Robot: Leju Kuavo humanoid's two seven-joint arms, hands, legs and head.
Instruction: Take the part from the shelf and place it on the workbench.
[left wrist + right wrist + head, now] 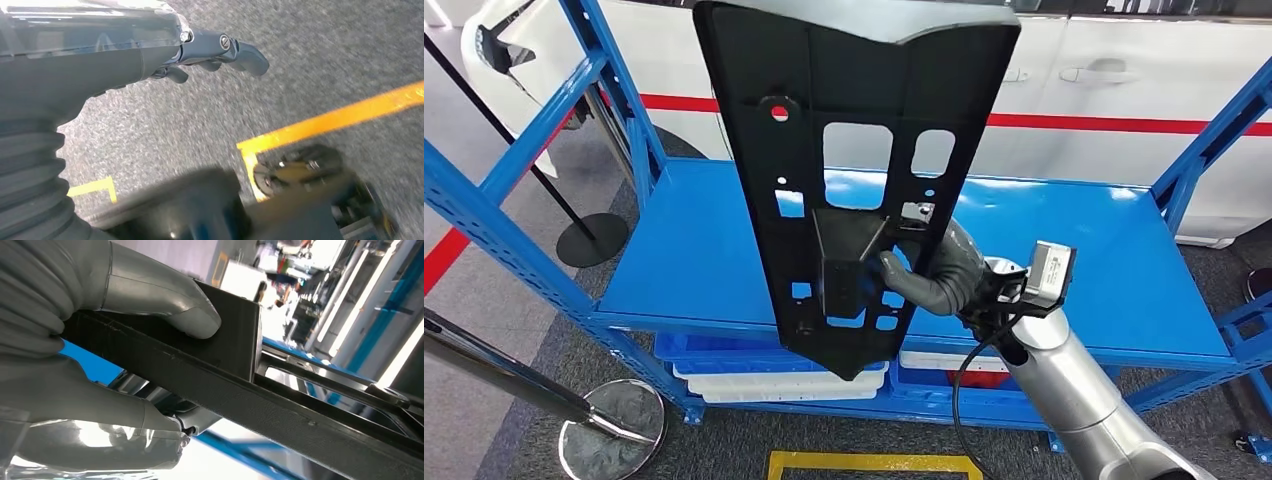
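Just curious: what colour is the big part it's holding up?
Black part, clearest in the head view.

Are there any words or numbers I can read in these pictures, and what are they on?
No words or numbers are readable here.
White label on the wrist camera box: dark print, too small to read.
Black part held by the right hand: no lettering visible.
Blue shelf: plain, no text.
Yellow floor lines near the left hand: markings only, no letters.

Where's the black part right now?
Head view: the black part is centre frame, held upright above the blue shelf by the right hand, which grips its boxy middle section.
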